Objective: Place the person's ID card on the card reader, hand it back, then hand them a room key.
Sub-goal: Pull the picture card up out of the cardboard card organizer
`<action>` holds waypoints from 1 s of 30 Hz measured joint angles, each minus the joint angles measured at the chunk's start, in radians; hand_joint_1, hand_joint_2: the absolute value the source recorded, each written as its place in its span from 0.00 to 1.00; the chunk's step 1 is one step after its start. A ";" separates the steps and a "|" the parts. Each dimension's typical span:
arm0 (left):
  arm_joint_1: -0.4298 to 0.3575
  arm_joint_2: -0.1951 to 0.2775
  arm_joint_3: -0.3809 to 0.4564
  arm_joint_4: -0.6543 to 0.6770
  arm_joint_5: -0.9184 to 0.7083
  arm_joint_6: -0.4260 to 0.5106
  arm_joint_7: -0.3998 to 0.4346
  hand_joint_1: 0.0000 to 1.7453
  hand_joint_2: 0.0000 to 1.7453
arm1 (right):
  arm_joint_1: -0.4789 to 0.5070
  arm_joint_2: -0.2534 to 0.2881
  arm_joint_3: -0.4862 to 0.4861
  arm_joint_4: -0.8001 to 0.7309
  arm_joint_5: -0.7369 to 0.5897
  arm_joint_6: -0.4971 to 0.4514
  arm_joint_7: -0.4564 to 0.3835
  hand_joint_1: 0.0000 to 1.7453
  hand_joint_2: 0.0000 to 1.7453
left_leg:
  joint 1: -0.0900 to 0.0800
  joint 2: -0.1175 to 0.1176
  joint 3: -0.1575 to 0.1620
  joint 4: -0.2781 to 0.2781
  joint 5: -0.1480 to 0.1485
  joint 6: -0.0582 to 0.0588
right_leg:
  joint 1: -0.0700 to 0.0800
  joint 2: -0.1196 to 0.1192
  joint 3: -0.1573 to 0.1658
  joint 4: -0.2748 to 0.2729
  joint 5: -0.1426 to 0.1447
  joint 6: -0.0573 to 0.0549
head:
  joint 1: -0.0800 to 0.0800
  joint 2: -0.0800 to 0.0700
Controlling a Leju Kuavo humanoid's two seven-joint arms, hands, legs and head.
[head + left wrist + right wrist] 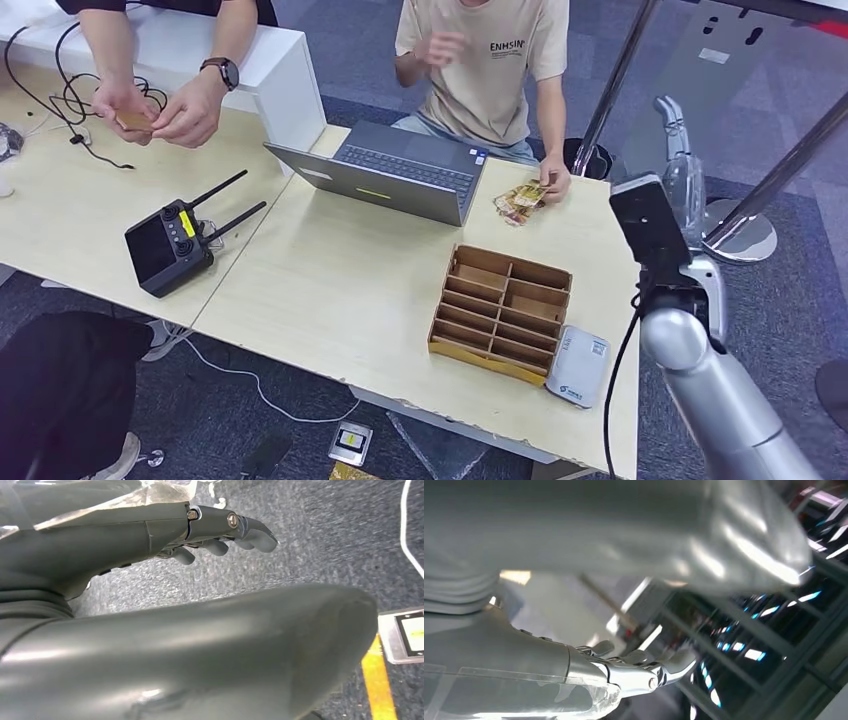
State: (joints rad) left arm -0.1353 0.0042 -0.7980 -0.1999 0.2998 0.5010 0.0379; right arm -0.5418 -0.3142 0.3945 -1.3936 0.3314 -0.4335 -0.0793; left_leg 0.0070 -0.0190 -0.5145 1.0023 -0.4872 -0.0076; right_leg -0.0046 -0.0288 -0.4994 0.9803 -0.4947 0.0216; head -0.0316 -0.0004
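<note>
A white card reader (pixel 578 366) lies at the table's near right corner, beside a brown cardboard slotted organizer (pixel 502 312). Across the table a person in a beige shirt rests one hand (pixel 553 184) on a small pile of yellowish cards (pixel 519 201) next to the laptop. My right hand (pixel 678 160) is raised upright past the table's right edge, fingers straight and holding nothing; the right wrist view shows that hand (pixel 624 670) empty too. My left hand (pixel 215 530) hangs over grey carpet with fingers extended and nothing in it.
An open grey laptop (pixel 400 180) stands mid-table. A black remote controller (pixel 175 245) with antennas lies at the left, near cables (pixel 70 100). A second person's hands (pixel 160 110) work at the far left. Slanted metal poles (pixel 620 80) rise at the right.
</note>
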 joint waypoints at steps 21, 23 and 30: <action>0.036 0.038 0.001 0.001 -0.008 0.005 0.020 0.00 1.00 | 0.420 0.058 -0.023 -0.622 -0.281 0.095 -0.065 0.00 1.00 | 0.000 0.000 0.001 0.000 0.000 0.000 | 0.000 0.000 0.000 0.000 -0.001 0.000 | 0.000 0.000; 0.036 0.039 0.001 0.001 -0.010 0.005 0.024 0.00 1.00 | 0.436 0.058 -0.023 -0.643 -0.297 0.096 -0.069 0.00 1.00 | 0.000 0.000 0.001 0.000 0.000 0.000 | 0.000 0.000 0.000 0.000 -0.001 0.000 | 0.000 0.000; 0.035 0.040 0.001 0.001 -0.014 0.005 0.027 0.00 1.00 | 0.466 0.058 -0.023 -0.684 -0.319 0.099 -0.076 0.00 1.00 | 0.000 0.001 0.001 0.000 0.000 0.000 | 0.000 0.000 0.000 0.000 -0.001 0.000 | 0.000 0.000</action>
State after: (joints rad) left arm -0.1003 0.0439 -0.7973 -0.1991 0.2863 0.5056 0.0652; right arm -0.0763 -0.2564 0.3712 -2.0774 0.0123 -0.3346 -0.1554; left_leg 0.0069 -0.0183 -0.5137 1.0020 -0.4873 -0.0076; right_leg -0.0046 -0.0286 -0.4993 0.9801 -0.4953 0.0212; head -0.0316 -0.0004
